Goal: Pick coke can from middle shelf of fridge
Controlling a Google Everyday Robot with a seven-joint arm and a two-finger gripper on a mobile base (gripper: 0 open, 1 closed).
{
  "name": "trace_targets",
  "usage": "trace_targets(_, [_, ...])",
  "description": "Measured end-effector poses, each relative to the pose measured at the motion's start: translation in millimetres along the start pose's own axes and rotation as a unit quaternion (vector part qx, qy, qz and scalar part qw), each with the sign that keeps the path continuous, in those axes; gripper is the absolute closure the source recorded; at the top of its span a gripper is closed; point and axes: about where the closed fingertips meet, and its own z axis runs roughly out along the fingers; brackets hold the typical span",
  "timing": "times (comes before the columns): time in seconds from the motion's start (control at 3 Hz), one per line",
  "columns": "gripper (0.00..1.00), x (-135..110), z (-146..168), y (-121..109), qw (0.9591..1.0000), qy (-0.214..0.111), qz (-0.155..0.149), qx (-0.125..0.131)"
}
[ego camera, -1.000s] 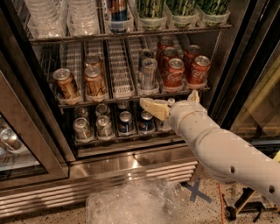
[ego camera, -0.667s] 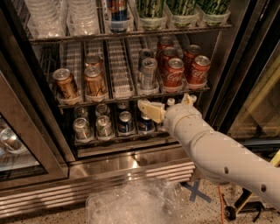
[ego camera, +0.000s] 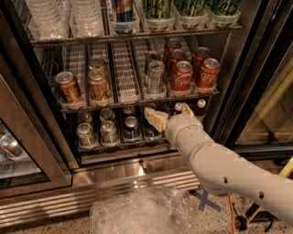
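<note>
Several red coke cans stand at the right end of the middle shelf [ego camera: 137, 103]; the two front ones are a left one [ego camera: 182, 76] and a right one [ego camera: 208, 73]. A slim silver can [ego camera: 155, 76] stands to their left, and gold-brown cans [ego camera: 68, 87] stand further left. My gripper [ego camera: 170, 114] is open and empty. It sits just below the shelf's front rail, under the silver can and the left front coke can, in front of the bottom rack. It touches no can. The fridge [ego camera: 119, 170] stands open.
The bottom rack holds small cans [ego camera: 131, 127] and bottles behind my gripper. The top rack holds clear cups [ego camera: 84, 18] and green-patterned tubs [ego camera: 192, 11]. A glass door [ego camera: 18, 151] stands at the left. A clear plastic tub [ego camera: 142, 212] and a blue tape cross [ego camera: 204, 201] lie on the floor.
My arm has shifted a little to the left and down. The gripper stays open and empty below the middle shelf's rail. No can has moved.
</note>
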Motion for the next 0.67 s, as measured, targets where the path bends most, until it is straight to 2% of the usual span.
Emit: trace_targets(0.67, [0.27, -12.7, -13.3, -10.3, 0.9995, -0.016, -0.007, 0.025])
